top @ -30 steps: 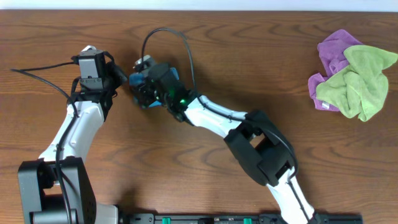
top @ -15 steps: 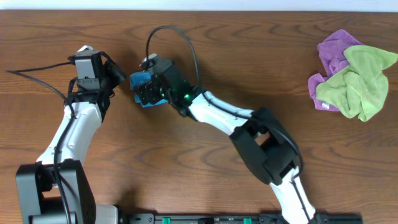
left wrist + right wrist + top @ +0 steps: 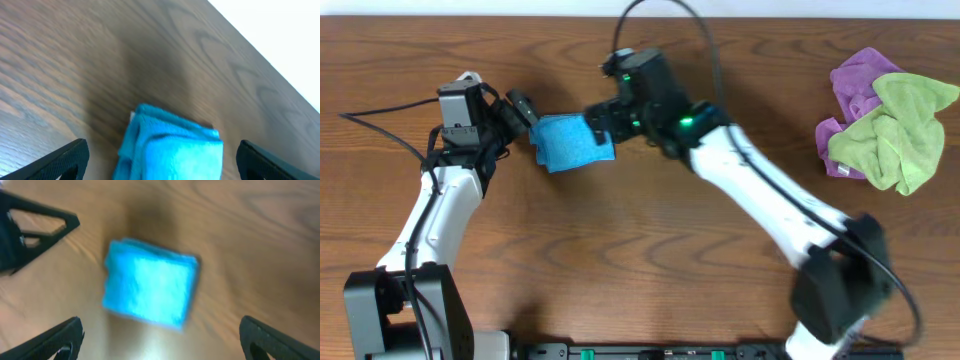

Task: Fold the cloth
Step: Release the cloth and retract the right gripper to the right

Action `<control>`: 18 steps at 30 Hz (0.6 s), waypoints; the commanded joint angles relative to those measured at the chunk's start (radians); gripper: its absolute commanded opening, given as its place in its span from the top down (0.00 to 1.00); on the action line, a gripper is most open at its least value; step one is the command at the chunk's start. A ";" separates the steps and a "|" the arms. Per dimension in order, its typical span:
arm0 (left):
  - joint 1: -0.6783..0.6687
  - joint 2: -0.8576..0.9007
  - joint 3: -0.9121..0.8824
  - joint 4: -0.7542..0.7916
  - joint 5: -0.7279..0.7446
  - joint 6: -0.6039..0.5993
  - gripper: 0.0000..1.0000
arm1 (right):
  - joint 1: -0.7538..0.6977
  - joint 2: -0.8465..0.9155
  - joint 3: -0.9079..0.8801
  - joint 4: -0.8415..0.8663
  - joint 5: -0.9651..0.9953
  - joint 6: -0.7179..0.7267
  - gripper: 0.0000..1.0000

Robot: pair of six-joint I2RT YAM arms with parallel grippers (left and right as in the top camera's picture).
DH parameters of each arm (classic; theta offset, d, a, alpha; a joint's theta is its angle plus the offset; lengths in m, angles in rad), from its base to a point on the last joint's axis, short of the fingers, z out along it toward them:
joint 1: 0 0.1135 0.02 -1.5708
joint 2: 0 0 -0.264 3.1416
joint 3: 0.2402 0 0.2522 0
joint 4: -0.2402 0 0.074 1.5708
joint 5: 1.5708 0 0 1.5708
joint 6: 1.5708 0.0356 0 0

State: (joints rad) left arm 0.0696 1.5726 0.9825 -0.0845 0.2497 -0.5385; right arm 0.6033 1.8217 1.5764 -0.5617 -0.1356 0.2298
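Note:
The blue cloth (image 3: 570, 143) lies folded into a small thick square on the wooden table. My left gripper (image 3: 523, 122) is at its left edge, open. In the left wrist view the cloth (image 3: 172, 147) sits between the spread fingertips (image 3: 62, 160), with nothing gripped. My right gripper (image 3: 601, 119) hovers just past the cloth's right corner, also open. Its wrist view shows the whole cloth (image 3: 150, 290) ahead of the wide-apart fingers (image 3: 55, 340), clear of them. The left gripper's finger (image 3: 30, 225) shows at that view's top left.
A heap of purple cloth (image 3: 860, 85) and green cloth (image 3: 900, 130) lies at the far right of the table. The table's back edge (image 3: 770, 15) runs along the top. A black cable (image 3: 380, 120) trails from the left arm.
Both grippers have opened wide. The right arm has pulled back to the right, uncovering the folded cloth. The left gripper has stayed beside it.

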 commanded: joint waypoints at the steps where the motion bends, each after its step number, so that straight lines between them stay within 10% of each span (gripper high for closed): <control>1: 0.004 -0.022 -0.003 -0.026 0.067 0.007 0.05 | -0.038 -0.085 0.013 -0.114 0.002 -0.137 0.01; 18: 0.003 -0.022 -0.003 -0.115 0.118 -0.043 0.05 | -0.263 -0.564 -0.492 -0.185 0.027 -0.200 0.01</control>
State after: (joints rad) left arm 0.0696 1.5723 0.9825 -0.2001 0.3523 -0.5537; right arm 0.3676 1.3445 1.1694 -0.7639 -0.1097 0.0292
